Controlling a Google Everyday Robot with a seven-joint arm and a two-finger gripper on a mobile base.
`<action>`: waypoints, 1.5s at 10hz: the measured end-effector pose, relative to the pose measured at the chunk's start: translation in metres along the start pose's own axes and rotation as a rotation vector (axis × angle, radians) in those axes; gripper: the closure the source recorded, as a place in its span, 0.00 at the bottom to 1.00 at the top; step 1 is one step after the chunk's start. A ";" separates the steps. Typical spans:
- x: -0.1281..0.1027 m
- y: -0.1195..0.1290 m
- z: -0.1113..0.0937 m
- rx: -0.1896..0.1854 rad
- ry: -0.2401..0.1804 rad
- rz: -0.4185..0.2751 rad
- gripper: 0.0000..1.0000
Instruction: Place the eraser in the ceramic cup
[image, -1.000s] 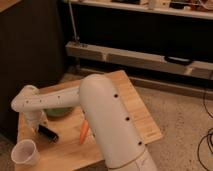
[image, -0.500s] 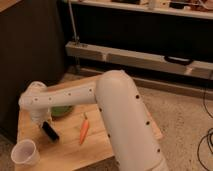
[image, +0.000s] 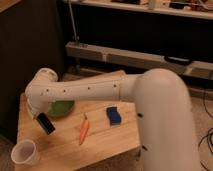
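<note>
The eraser (image: 46, 123), a slim black bar, hangs tilted just under the end of my white arm, above the left part of the wooden table (image: 107, 142). My gripper (image: 41, 115) sits below the wrist, mostly hidden by it, and is shut on the eraser's upper end. The ceramic cup (image: 25, 152), small, white and upright, stands at the table's front left corner, below and left of the eraser and apart from it.
A green bowl (image: 61, 108) lies partly hidden behind the arm, right of the eraser. An orange carrot (image: 84, 130) and a blue block (image: 114, 115) lie mid-table. My arm spans the table from the right. Dark shelving stands behind.
The arm has risen and turned, staying over the same part of the table. The eraser has risen a good way and sits much higher above the cup's side of the table.
</note>
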 end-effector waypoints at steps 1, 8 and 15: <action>0.010 -0.016 -0.024 0.089 0.091 -0.019 1.00; 0.017 -0.165 -0.071 0.590 0.361 -0.262 1.00; -0.018 -0.151 -0.008 0.546 0.344 -0.302 1.00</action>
